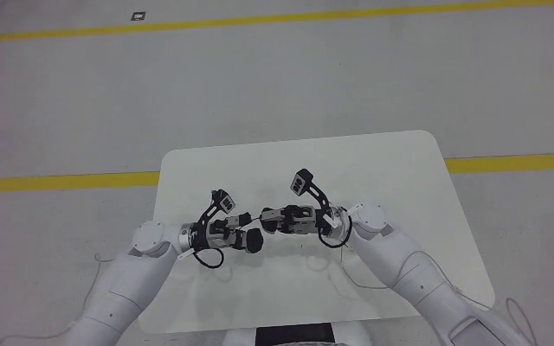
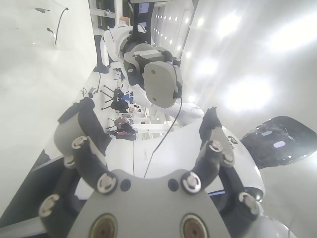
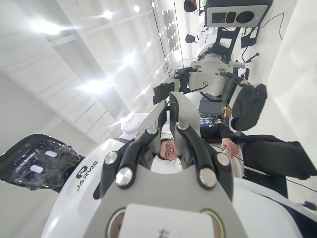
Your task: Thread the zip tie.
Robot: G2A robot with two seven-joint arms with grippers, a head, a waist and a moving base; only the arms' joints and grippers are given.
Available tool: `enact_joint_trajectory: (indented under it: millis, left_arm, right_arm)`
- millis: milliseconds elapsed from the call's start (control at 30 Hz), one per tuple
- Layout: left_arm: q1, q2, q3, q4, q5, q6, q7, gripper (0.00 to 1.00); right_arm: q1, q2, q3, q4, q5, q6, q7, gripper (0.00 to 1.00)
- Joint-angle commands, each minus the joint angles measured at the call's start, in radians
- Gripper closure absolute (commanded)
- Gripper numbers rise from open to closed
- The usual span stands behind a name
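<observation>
A thin dark zip tie runs from the right gripper down between the left gripper's black-covered fingers. The left gripper stands open around it without touching. In the top view both grippers are held above the middle of the white table, tip to tip: the left gripper slightly nearer, the right gripper just beyond it. The right gripper has its ribbed pads nearly together, shut on the tie's end. The tie itself runs on from there as a thin dark curve. The left gripper shows as a light grey palm with open dark fingers ahead.
The table's far edge and rounded corners are well away from both arms. Bare tabletop lies beyond the grippers and on both sides. Grey floor with yellow lines surrounds the table.
</observation>
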Motion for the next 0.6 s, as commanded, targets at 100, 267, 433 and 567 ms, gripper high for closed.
enact_joint_trajectory:
  millis: [100,267,433,567]
  left_arm:
    - [0.002,0.000,0.002,-0.008,-0.003,0.003,0.010,0.00]
    - [0.000,0.001,0.002,-0.007,-0.001,0.004,0.010,0.00]
    - [0.006,0.003,-0.007,-0.007,-0.022,-0.004,0.008,0.00]
    - [0.010,0.004,-0.012,-0.008,-0.029,-0.005,0.015,0.00]
  right_arm:
    - [-0.012,0.001,0.006,-0.016,-0.013,0.010,-0.016,1.00]
    - [-0.016,0.002,0.013,-0.016,-0.024,0.009,-0.029,1.00]
    - [-0.026,0.004,0.030,-0.016,-0.016,-0.005,-0.032,1.00]
    - [-0.035,0.005,0.041,-0.022,-0.009,-0.014,-0.032,1.00]
